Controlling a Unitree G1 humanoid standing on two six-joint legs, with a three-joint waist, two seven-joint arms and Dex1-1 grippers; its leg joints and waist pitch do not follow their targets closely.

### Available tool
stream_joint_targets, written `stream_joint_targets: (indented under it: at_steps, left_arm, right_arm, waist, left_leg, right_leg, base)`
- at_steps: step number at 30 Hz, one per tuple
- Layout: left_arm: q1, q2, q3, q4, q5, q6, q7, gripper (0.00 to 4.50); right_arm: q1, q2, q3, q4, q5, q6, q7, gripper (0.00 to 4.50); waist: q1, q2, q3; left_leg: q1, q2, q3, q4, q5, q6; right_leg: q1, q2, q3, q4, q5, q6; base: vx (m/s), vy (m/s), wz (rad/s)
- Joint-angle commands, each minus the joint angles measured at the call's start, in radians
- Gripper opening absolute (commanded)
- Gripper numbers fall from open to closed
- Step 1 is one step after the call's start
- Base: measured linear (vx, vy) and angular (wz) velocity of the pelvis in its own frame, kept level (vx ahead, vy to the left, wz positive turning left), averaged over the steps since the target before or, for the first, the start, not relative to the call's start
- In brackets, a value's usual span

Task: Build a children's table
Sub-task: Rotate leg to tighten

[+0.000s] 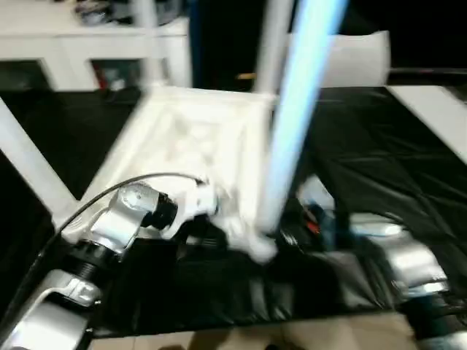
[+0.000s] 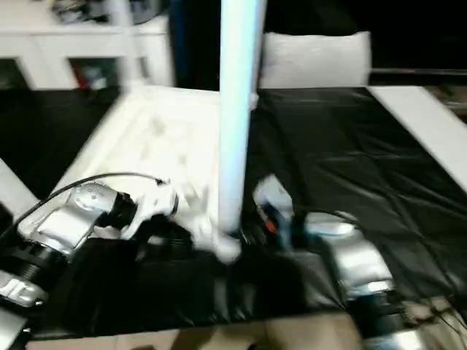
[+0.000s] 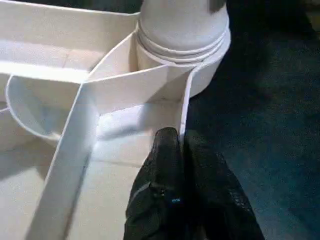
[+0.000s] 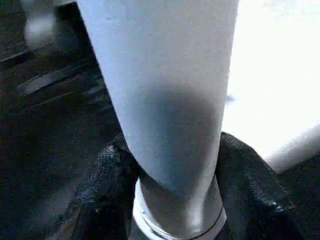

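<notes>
The children's table lies upside down on the black cover, its white ribbed underside [image 1: 190, 138] facing up. A long white leg [image 2: 237, 109] stands in the near corner socket [image 3: 182, 45]. My left gripper [image 3: 176, 142] is shut on the thin rim of the top right beside that socket. My right gripper [image 4: 172, 150] is closed around the foot of that leg, one black finger [image 4: 107, 185] on each side. Other legs rise at the far left [image 1: 29, 160] and at the back [image 1: 271, 44].
The black-covered work surface [image 1: 379, 160] stretches to the right, with its front edge just behind my forearms. A white cabinet with shelves [image 1: 73, 44] stands at the back left. A white block [image 1: 357, 58] sits at the back and a white board [image 1: 438, 117] at the right.
</notes>
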Motion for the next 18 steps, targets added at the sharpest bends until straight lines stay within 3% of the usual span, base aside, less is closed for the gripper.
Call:
stream_joint_targets:
  at_steps: [1, 3, 4, 5, 6, 7, 8, 9, 10, 11, 12, 13, 14, 15, 16, 17, 18]
  left_arm:
    - [-0.012, -0.111, 0.009, -0.055, -0.025, 0.092, 0.133, 0.00]
    - [-0.022, -0.177, 0.049, -0.060, -0.026, 0.173, 0.252, 0.00]
    - [-0.028, -0.203, 0.065, -0.058, -0.022, 0.198, 0.305, 0.00]
    - [-0.031, -0.219, 0.074, -0.056, -0.019, 0.213, 0.338, 0.00]
    - [-0.035, -0.240, 0.087, -0.055, -0.017, 0.228, 0.382, 0.00]
    - [-0.038, -0.263, 0.100, -0.055, -0.016, 0.241, 0.421, 0.00]
    - [-0.039, -0.284, 0.112, -0.060, -0.017, 0.255, 0.450, 0.00]
    - [-0.039, -0.307, 0.121, -0.068, -0.018, 0.270, 0.478, 0.00]
    - [-0.038, -0.315, 0.123, -0.073, -0.017, 0.275, 0.487, 0.00]
    - [-0.037, -0.321, 0.123, -0.078, -0.016, 0.278, 0.493, 0.00]
    - [-0.035, -0.320, 0.118, -0.086, -0.014, 0.278, 0.486, 0.00]
    - [-0.032, -0.314, 0.112, -0.096, -0.012, 0.277, 0.475, 0.00]
    - [-0.028, -0.303, 0.104, -0.108, -0.008, 0.279, 0.467, 0.00]
    - [-0.026, -0.298, 0.100, -0.113, -0.007, 0.280, 0.465, 0.00]
    - [-0.019, -0.281, 0.091, -0.119, -0.007, 0.273, 0.450, 0.00]
    - [-0.016, -0.272, 0.087, -0.122, -0.007, 0.269, 0.443, 0.00]
    - [-0.009, -0.252, 0.083, -0.127, -0.009, 0.262, 0.422, 0.00]
  right_arm:
    - [-0.032, 0.098, 0.038, -0.001, -0.024, 0.062, -0.144, 1.95]
    - [-0.055, 0.174, 0.026, 0.020, -0.059, 0.102, -0.286, 1.95]
    - [-0.070, 0.211, 0.014, 0.038, -0.077, 0.123, -0.360, 1.95]
    - [-0.080, 0.235, 0.005, 0.050, -0.090, 0.136, -0.410, 1.95]
    - [-0.094, 0.267, -0.007, 0.070, -0.102, 0.152, -0.470, 1.95]
    - [-0.106, 0.295, -0.019, 0.087, -0.109, 0.163, -0.517, 1.95]
    - [-0.115, 0.317, -0.027, 0.101, -0.109, 0.156, -0.544, 1.95]
    - [-0.124, 0.338, -0.031, 0.113, -0.110, 0.146, -0.563, 1.95]
    - [-0.126, 0.344, -0.030, 0.114, -0.113, 0.139, -0.566, 2.30]
    - [-0.126, 0.349, -0.029, 0.114, -0.114, 0.131, -0.567, 2.50]
    - [-0.122, 0.353, -0.035, 0.103, -0.106, 0.124, -0.563, 2.50]
    - [-0.116, 0.354, -0.041, 0.089, -0.100, 0.119, -0.558, 2.67]
    - [-0.110, 0.352, -0.043, 0.076, -0.101, 0.115, -0.556, 2.74]
    - [-0.108, 0.351, -0.044, 0.071, -0.103, 0.113, -0.557, 2.74]
    - [-0.099, 0.339, -0.045, 0.057, -0.104, 0.105, -0.544, 2.93]
    - [-0.094, 0.333, -0.046, 0.051, -0.104, 0.102, -0.538, 2.93]
    - [-0.079, 0.309, -0.047, 0.034, -0.101, 0.081, -0.516, 3.02]
  waist:
    - [-0.023, 0.005, -0.044]
    - [-0.044, 0.016, -0.045]
    - [-0.067, 0.033, -0.045]
    - [-0.074, 0.040, -0.040]
    - [-0.072, 0.047, -0.037]
    - [-0.079, 0.031, -0.029]
    - [-0.086, 0.013, -0.026]
    - [-0.086, 0.003, -0.027]
    - [-0.112, 0.013, -0.030]
    - [-0.118, 0.028, -0.037]
    - [-0.098, 0.058, -0.048]
    - [-0.092, 0.049, -0.036]
    - [-0.099, 0.021, -0.032]
    - [-0.086, -0.002, -0.036]
    - [-0.088, 0.001, -0.041]
    - [-0.084, 0.005, -0.053]
    - [-0.077, 0.011, -0.070]
  left_leg:
    - [-0.005, -0.008, -0.002, -0.068, -0.360, -0.003]
    - [-0.004, 0.001, -0.013, -0.072, -0.405, -0.003]
    - [-0.011, 0.023, -0.033, -0.091, -0.490, 0.014]
    - [-0.016, 0.043, -0.041, -0.109, -0.543, 0.022]
    - [-0.027, 0.078, -0.056, -0.145, -0.636, 0.017]
    - [-0.008, 0.066, -0.048, -0.148, -0.692, 0.003]
    - [0.019, 0.027, -0.031, -0.115, -0.668, 0.001]
    - [0.059, -0.019, -0.009, -0.059, -0.584, 0.003]
    - [0.047, -0.047, 0.003, -0.001, -0.417, 0.038]
    - [0.024, -0.029, -0.009, -0.019, -0.423, 0.041]
    - [-0.055, 0.058, -0.070, -0.100, -0.497, 0.040]
    - [-0.027, 0.087, -0.081, -0.140, -0.607, 0.033]
    - [-0.007, 0.044, -0.058, -0.116, -0.606, 0.023]
    - [0.037, -0.046, -0.012, -0.042, -0.428, 0.015]
    - [-0.016, -0.043, -0.015, -0.042, -0.306, 0.042]
    - [-0.030, -0.036, -0.019, -0.048, -0.260, 0.045]
    - [-0.042, -0.019, -0.025, -0.059, -0.154, 0.053]
  right_leg:
    - [0.047, -0.038, -0.016, -0.135, -0.732, 0.017]
    - [0.059, -0.039, -0.039, -0.141, -0.699, 0.019]
    - [0.088, -0.041, -0.063, -0.139, -0.613, 0.019]
    - [0.099, -0.038, -0.060, -0.119, -0.554, 0.009]
    - [0.118, -0.043, -0.025, -0.043, -0.389, -0.037]
    - [0.095, -0.043, -0.007, -0.052, -0.394, -0.058]
    - [0.062, -0.038, -0.020, -0.107, -0.542, -0.034]
    - [0.017, -0.042, -0.048, -0.166, -0.716, -0.001]
    - [0.032, -0.050, -0.136, -0.224, -0.867, 0.104]
    - [0.066, -0.052, -0.145, -0.211, -0.796, 0.121]
    - [0.159, -0.076, -0.067, -0.049, -0.508, 0.075]
    - [0.116, -0.071, -0.009, -0.018, -0.296, -0.016]
    - [0.084, -0.063, -0.014, -0.071, -0.381, -0.023]
    - [0.025, -0.071, -0.041, -0.146, -0.692, -0.002]
    - [0.059, -0.077, -0.040, -0.133, -0.759, 0.014]
    - [0.072, -0.081, -0.034, -0.126, -0.727, 0.020]
    - [0.076, -0.074, -0.019, -0.099, -0.546, -0.019]
  base:
    - [-0.052, 0.023, -0.14]
    - [0.000, 0.000, 0.00]
    - [0.000, 0.000, 0.00]
    - [0.000, 0.000, 0.00]
    - [0.000, 0.000, 0.00]
    - [0.000, 0.000, 0.00]
    - [0.000, 0.000, 0.00]
    - [0.000, 0.000, 0.00]
    - [0.063, 0.008, -0.01]
    - [0.106, 0.048, -0.24]
    - [0.106, 0.048, -0.24]
    - [0.124, 0.026, -0.07]
    - [0.112, -0.032, 0.23]
    - [0.112, -0.032, 0.23]
    - [0.109, -0.016, 0.13]
    - [0.068, -0.021, -0.03]
    - [0.068, -0.021, -0.03]
